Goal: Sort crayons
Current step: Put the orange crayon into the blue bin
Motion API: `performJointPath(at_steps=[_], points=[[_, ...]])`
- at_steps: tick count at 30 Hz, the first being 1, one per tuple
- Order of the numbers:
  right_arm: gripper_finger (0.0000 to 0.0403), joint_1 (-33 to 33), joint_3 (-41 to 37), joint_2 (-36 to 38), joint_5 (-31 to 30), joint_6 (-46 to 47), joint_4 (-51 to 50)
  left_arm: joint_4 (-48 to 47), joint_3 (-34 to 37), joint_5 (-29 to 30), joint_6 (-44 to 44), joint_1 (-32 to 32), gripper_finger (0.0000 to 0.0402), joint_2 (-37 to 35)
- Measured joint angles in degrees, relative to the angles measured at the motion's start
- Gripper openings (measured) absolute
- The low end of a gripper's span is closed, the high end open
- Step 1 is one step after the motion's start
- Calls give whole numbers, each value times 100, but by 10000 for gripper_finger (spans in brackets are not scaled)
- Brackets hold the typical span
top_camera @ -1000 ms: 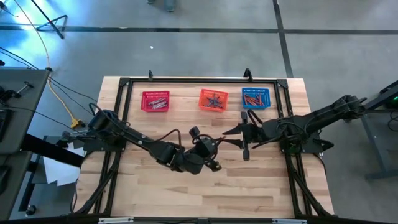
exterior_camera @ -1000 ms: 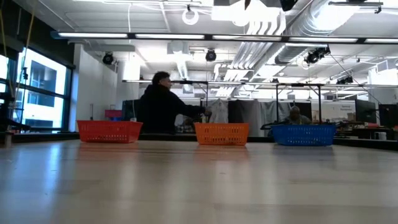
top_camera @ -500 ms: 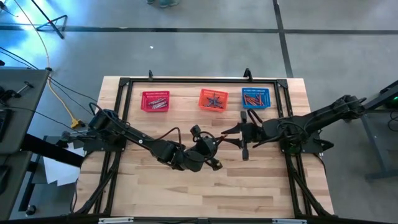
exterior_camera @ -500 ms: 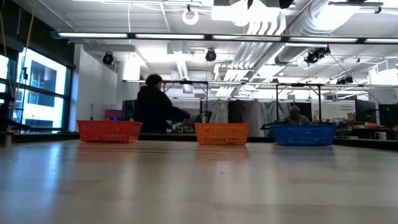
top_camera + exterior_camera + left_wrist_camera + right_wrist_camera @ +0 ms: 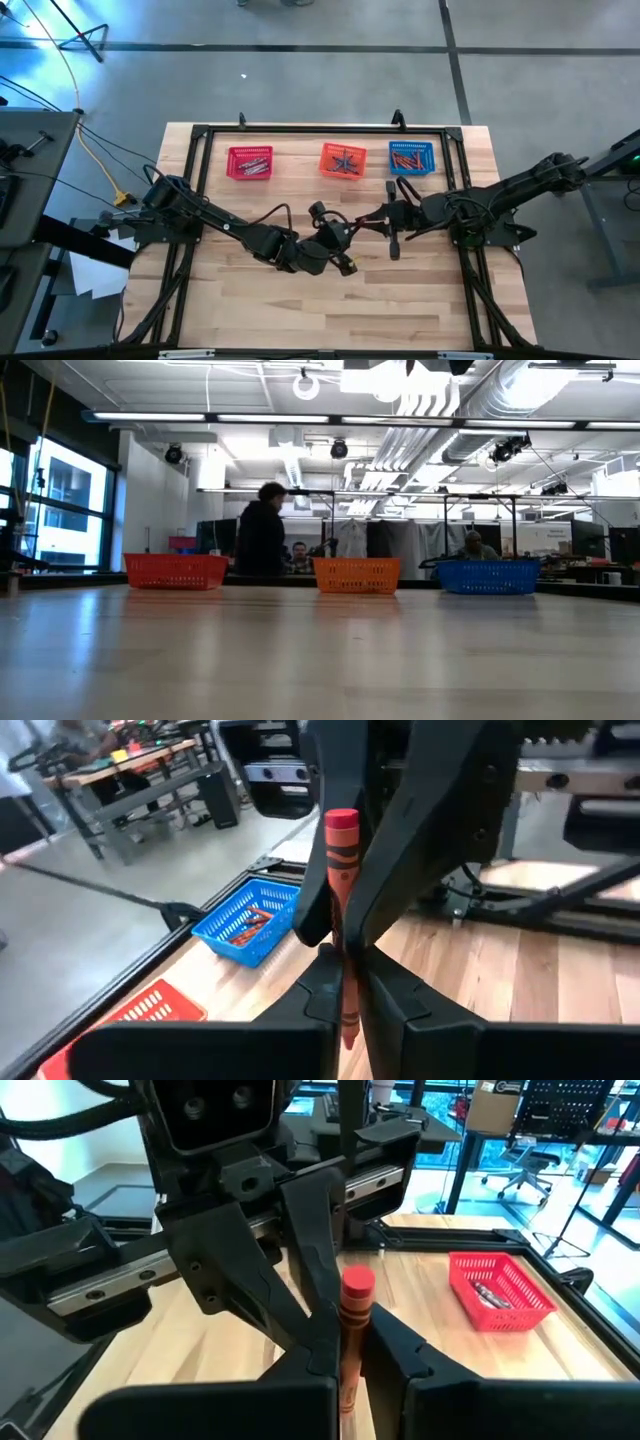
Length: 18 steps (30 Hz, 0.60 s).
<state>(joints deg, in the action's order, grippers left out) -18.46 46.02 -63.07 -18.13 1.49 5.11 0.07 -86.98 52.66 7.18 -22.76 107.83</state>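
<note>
A single red crayon (image 5: 342, 910) with a dark-printed paper wrapper stands upright above the middle of the wooden counter (image 5: 400, 310), held from both sides at once. In the left wrist view its flat red tip points up and its lower end sits between the dark fingers (image 5: 395, 995) of the left gripper (image 5: 345, 1005), which is clamped on the crayon. In the right wrist view the same crayon (image 5: 352, 1335) rises between the right gripper (image 5: 345, 1370) fingers, which are likewise closed against it; the other arm's fingers meet it from the far side. From above, the two grippers meet near the centre of the frame, the left gripper (image 5: 340, 236) coming from the lower left and the right gripper (image 5: 372, 222) from the right, just below the baskets.

Three small mesh baskets sit in a row along the upper edge of the counter. The red basket (image 5: 250, 162) at upper left holds a small heap of greyish sticks. The orange basket (image 5: 342, 159) in the middle holds crossed dark and reddish crayons. The blue basket (image 5: 411, 157) at right holds red-orange crayons (image 5: 408, 160) lying mostly side by side. In the low view the three baskets stand in a line at mid-height, red (image 5: 175, 571), orange (image 5: 357, 574), blue (image 5: 488, 576), their contents hidden by the mesh walls. Behind them a person (image 5: 264, 540) in dark clothing stands in the room.
</note>
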Motion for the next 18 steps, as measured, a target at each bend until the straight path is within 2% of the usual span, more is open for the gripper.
performJointPath(at_steps=[7, 10, 14, 18], points=[[5, -2, 0, 11, -25, 106, -103, -9, 0, -198, -705, 4, 66, 0], [5, 35, 0, 168, -489, 44, -457, -4, 0, -88, -791, 10, 85, -2], [5, 346, 0, 592, -1066, 252, -1471, -16, 0, 128, -814, -54, 98, 0], [5, 997, 0, 912, -1289, 897, -2805, -244, 0, 163, -803, -88, 101, 0]])
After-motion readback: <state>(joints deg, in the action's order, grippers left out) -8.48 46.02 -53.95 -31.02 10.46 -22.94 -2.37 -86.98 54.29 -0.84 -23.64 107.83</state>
